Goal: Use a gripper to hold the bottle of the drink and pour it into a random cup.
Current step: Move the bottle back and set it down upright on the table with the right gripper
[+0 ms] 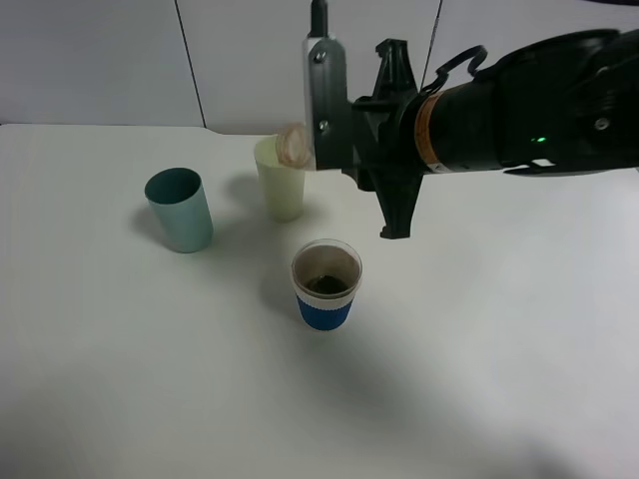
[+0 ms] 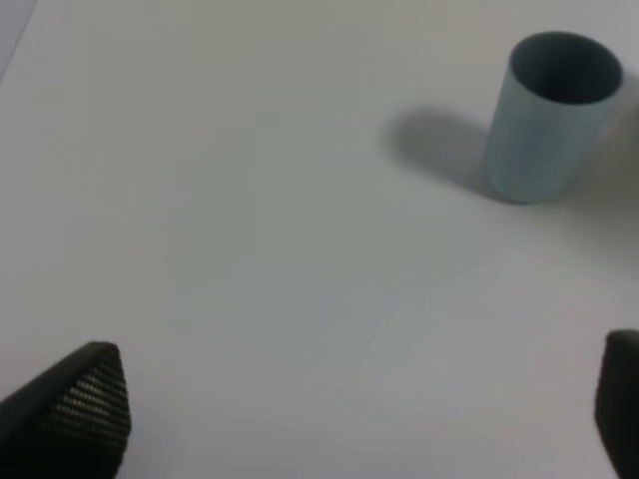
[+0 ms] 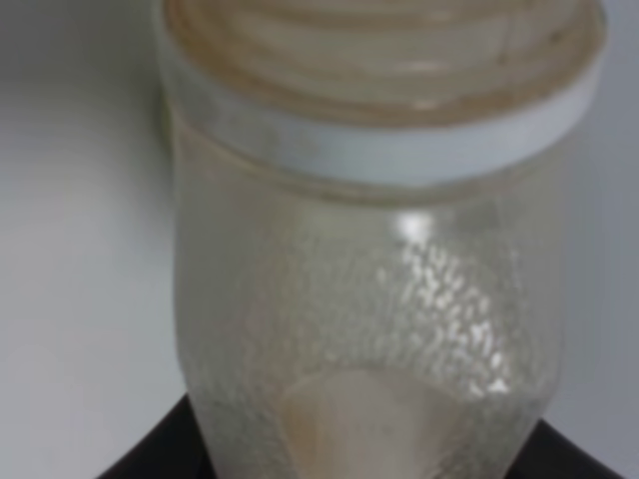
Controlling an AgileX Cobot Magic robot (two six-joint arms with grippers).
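Note:
My right gripper (image 1: 331, 152) reaches in from the right, raised above the table, and is shut on the bottle (image 1: 293, 145). The bottle lies tipped on its side. Its open neck points left, in front of the pale green cup's rim. Up close the bottle (image 3: 369, 299) is translucent and whitish, and no dark liquid shows in it. No stream leaves the neck. The cup (image 1: 326, 299), white with a blue sleeve, stands below and in front of the gripper, with the dark drink (image 1: 325, 284) in its bottom. My left gripper (image 2: 349, 419) is open over bare table.
A pale green cup (image 1: 281, 190) stands behind the blue-sleeved cup. A teal cup (image 1: 181, 212) stands to its left and also shows in the left wrist view as the teal cup (image 2: 552, 120). All stand on the white table (image 1: 479, 339); a wall closes the far side.

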